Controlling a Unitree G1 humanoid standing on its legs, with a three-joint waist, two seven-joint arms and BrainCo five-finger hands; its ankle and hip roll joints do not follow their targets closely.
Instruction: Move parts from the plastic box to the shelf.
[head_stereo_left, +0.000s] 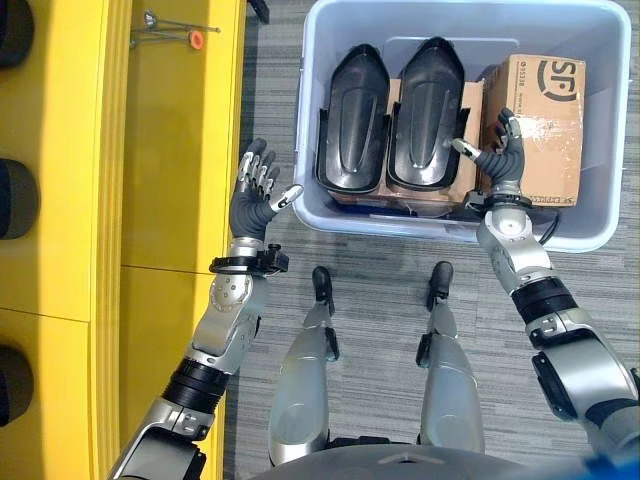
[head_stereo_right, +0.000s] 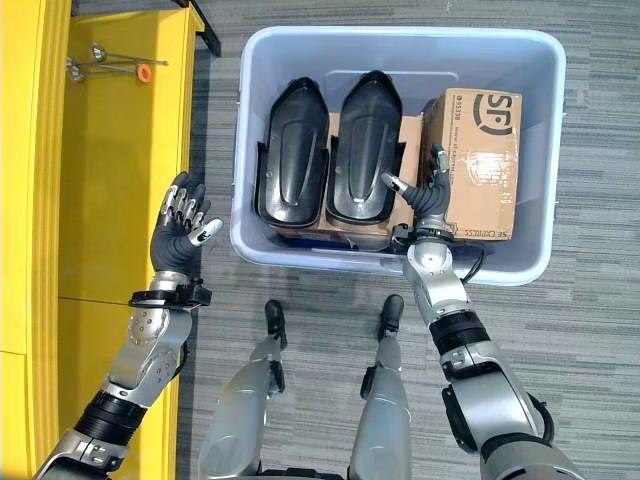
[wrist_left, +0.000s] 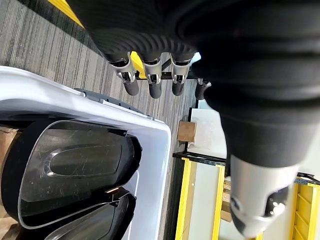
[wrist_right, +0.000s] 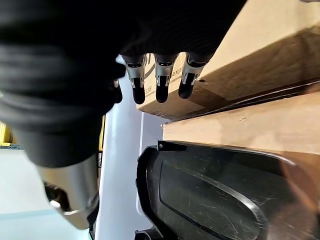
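A pale plastic box (head_stereo_left: 340, 222) stands on the floor in front of me. Two black moulded shell parts (head_stereo_left: 352, 120) (head_stereo_left: 428, 115) lie side by side in it on brown cardboard, with a printed cardboard carton (head_stereo_left: 545, 110) to their right. My right hand (head_stereo_left: 500, 160) is open inside the box at its near wall, between the right black part and the carton, holding nothing; its fingers (wrist_right: 160, 80) are straight beside the carton (wrist_right: 270, 50). My left hand (head_stereo_left: 252, 205) is open and empty outside the box's left wall, beside the yellow shelf (head_stereo_left: 170, 150).
The yellow shelf runs along the left. A thin metal tool with an orange piece (head_stereo_left: 196, 39) lies on its far end, and dark round items (head_stereo_left: 15, 200) sit at its left edge. Grey carpet surrounds the box.
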